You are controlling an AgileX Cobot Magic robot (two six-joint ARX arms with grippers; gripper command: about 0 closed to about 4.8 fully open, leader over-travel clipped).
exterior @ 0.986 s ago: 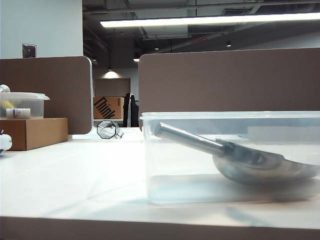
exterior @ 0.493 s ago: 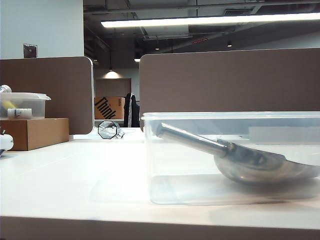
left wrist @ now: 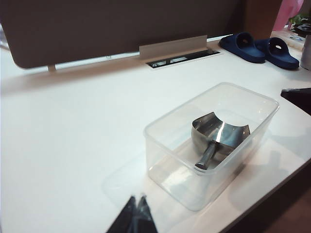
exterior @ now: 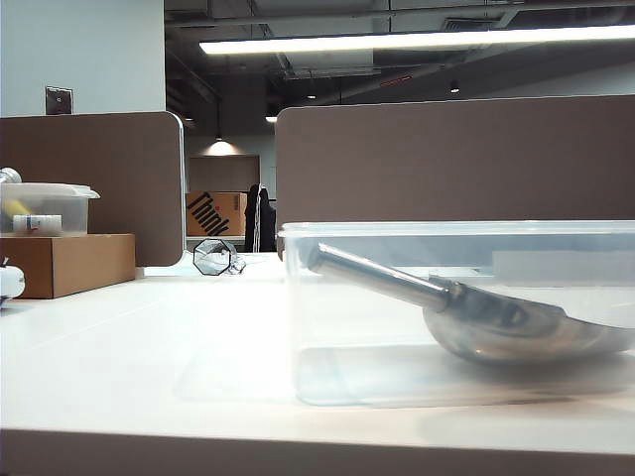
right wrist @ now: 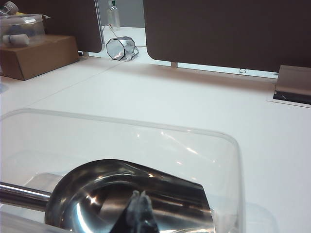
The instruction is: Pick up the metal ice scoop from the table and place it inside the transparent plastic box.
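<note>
the dark shadow that lay across the transparent plastic box (exterior: 456,312) and over the metal ice scoop (exterior: 476,312) a second ago has lifted; the scoop's bowl now reads brighter, and the table (exterior: 149,367) at about 6 o'clock of the box has lost its dark streak. the box wall nearest the camera looks clearer. the scoop shows no shift inside the box, and neither gripper enters the exterior view at any of the three moments.
</note>
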